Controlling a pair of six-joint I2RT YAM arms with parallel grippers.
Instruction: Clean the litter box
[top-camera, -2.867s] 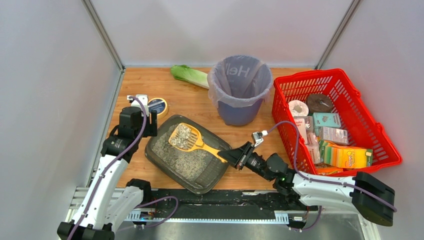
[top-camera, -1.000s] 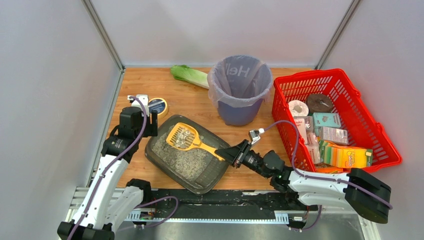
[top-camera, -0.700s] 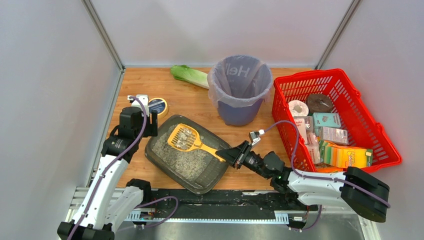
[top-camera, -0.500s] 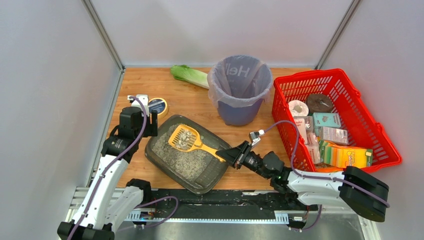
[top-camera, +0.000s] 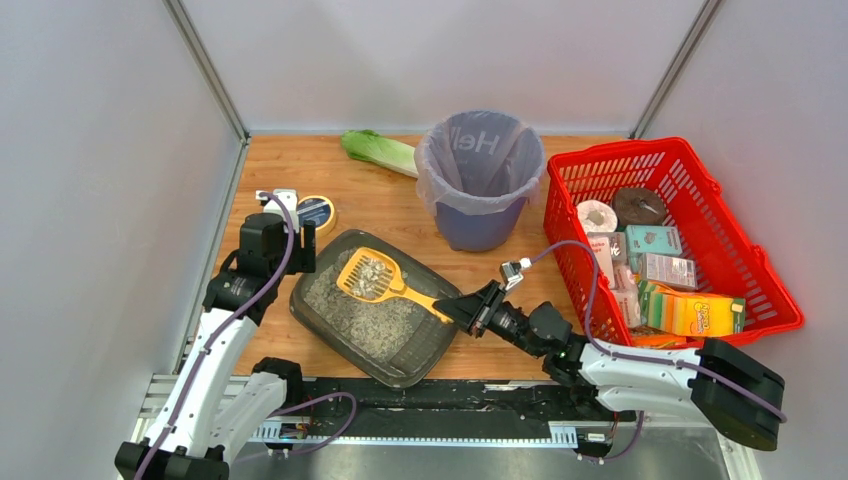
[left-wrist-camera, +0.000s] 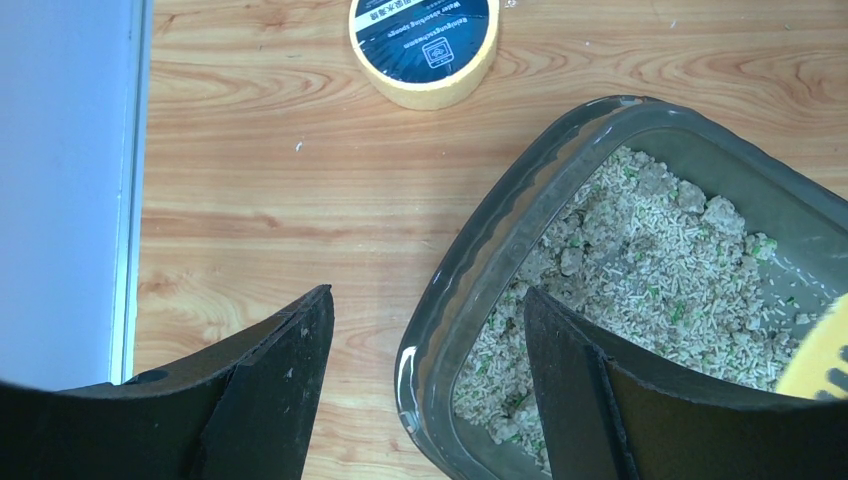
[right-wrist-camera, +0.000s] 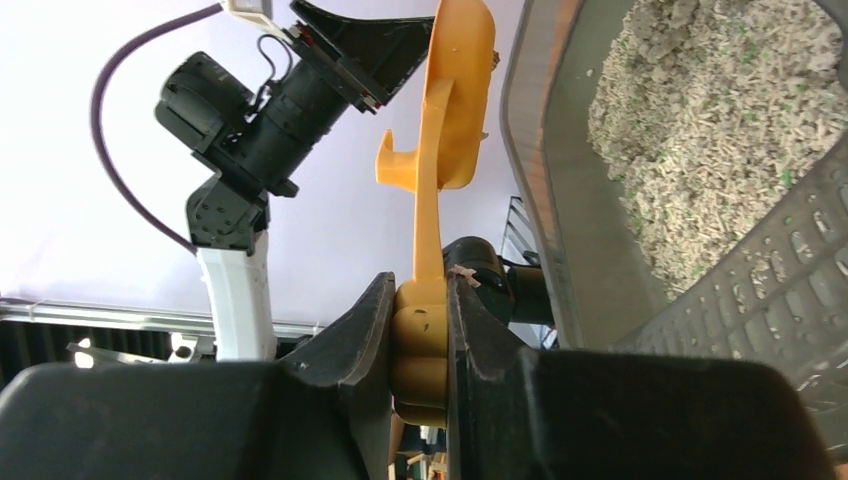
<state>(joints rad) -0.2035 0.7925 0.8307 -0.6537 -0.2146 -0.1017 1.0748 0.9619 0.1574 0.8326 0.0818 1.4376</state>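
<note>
Litter box (top-camera: 303, 303) sits on the near-left part of the tabletop (top-camera: 390, 215), set diagonally. Its near-right corner almost reaches the tabletop's near edge. Grey-beige litter (left-wrist-camera: 640, 250) w/ clumps covers most of its floor; a bare ribbed patch shows at the near-right end.

R gripper (top-camera: 462, 310) is clenched on the handle end of a yellow scoop (top-camera: 372, 276), just past the box's right rim. The R wrist view shows both fingers pressed flat on the handle (right-wrist-camera: 420, 340), w/ the scoop seen edge-on. The scoop head is over the box's far-left part and holds a load of litter. Can't tell if the head touches the litter bed below.

L gripper (left-wrist-camera: 425, 320) is released, jaws wide, nothing between the pads. It hangs over the box's far-left rim, and in the L wrist view that rim runs between the two fingers. Contact w/ the rim: none.

Yellow tape roll (top-camera: 315, 212) lies flat near the tabletop's left edge, just beyond the box, not touching it. Purple bag-lined bin (top-camera: 430, 160) stands at the far-centre, well apart from the box. A leafy green veg (top-camera: 378, 150) lies at the far edge, left of the bin. Red mesh basket (top-camera: 600, 165) fills the right side, packed w/ boxes and rolls.
</note>
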